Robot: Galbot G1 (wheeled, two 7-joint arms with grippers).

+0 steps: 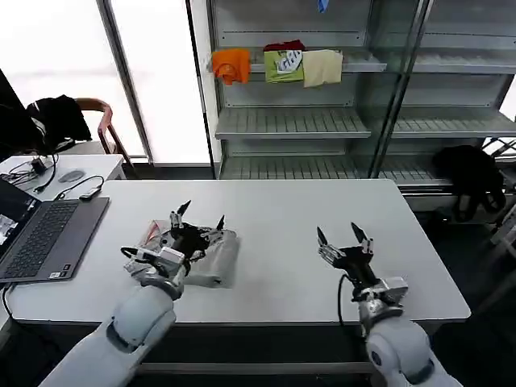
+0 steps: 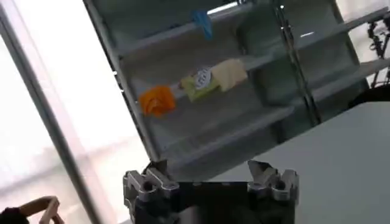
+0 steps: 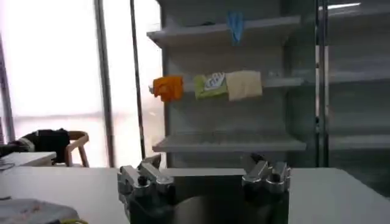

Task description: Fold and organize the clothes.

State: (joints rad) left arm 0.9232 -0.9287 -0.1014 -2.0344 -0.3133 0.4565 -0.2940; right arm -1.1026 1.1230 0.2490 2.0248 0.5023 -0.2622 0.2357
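The clothes, a light grey T-shirt folded into a small bundle, lie on the white table left of centre. My left gripper hovers well above the bundle, fingers pointing up and open with nothing between them; in the left wrist view the left gripper faces the shelves. My right gripper stands open over bare table at the right, well apart from the bundle. In the right wrist view the right gripper is empty and a corner of the clothes shows low at the side.
An open laptop with cables lies on the table's left end. The shelf unit behind holds folded orange, green and cream garments. A black garment hangs on a chair at left; a black bag sits at right.
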